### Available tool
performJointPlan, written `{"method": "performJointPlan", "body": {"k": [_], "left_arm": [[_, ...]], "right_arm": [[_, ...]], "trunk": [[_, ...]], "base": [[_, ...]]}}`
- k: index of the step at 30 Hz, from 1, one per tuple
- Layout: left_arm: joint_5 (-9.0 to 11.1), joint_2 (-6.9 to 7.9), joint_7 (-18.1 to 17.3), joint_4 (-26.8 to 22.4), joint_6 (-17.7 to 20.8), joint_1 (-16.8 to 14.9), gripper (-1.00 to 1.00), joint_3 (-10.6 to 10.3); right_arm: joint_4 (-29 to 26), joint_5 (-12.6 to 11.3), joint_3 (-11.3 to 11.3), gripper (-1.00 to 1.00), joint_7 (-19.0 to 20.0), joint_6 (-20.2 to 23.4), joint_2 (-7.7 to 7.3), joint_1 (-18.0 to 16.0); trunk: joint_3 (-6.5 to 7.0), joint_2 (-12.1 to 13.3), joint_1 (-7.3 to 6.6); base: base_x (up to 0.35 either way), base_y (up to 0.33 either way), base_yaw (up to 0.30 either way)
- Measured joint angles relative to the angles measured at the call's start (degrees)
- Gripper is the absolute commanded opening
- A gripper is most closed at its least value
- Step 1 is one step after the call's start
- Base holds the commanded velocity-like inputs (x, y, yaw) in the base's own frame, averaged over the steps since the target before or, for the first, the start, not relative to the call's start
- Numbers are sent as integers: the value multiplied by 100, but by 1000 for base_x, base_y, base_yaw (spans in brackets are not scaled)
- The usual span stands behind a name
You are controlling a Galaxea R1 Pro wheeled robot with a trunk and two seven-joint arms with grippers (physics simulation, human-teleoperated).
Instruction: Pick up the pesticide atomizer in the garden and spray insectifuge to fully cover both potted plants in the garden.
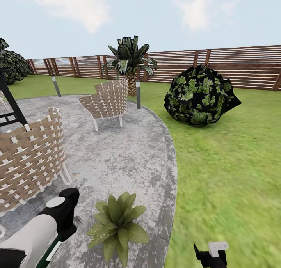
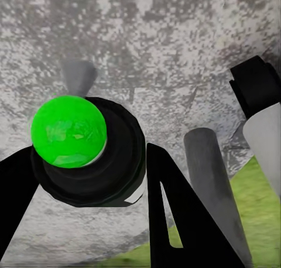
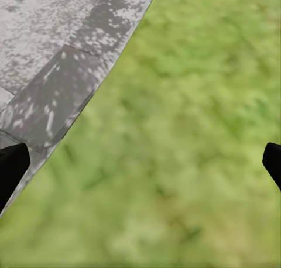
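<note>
1. The atomizer point(image 2: 82, 154) sits pinched between the left gripper's point(image 2: 88, 180) fingers, lower left of the head view.
2. A potted plant point(image 1: 117, 225) stands on the paving point(image 1: 117, 158), bottom centre.
3. The right gripper's point(image 3: 140, 168) fingers are spread over lawn point(image 3: 187, 133).
4. Woven chairs point(image 1: 107, 100) stand left; a fence point(image 1: 242, 67) runs behind.

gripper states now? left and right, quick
Left gripper: jaws closed around the pesticide atomizer.
Right gripper: jaws open, nothing between them, over the lawn.
</note>
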Motion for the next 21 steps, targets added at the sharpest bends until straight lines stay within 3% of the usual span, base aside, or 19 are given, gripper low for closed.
{"method": "performJointPlan", "body": {"k": [5,10,12,21], "left_arm": [[4,21,22,-11,-64,217,-100,23],[5,-22,43,-114,-63,224,-100,37],[5,-38,38,-409,-67,182,-100,25],[-2,-8,44,-421,-64,182,-100,26]], "right_arm": [[5,0,0,100,0,0,3,0],[6,0,0,100,0,1,6,0],[6,2,0,100,0,0,6,0],[6,9,0,100,0,0,6,0]], "trunk": [[0,0,0],[0,0,-3],[1,0,0],[0,0,0]], "base": [[10,0,0],[220,68,0],[11,4,0],[1,0,0]]}}
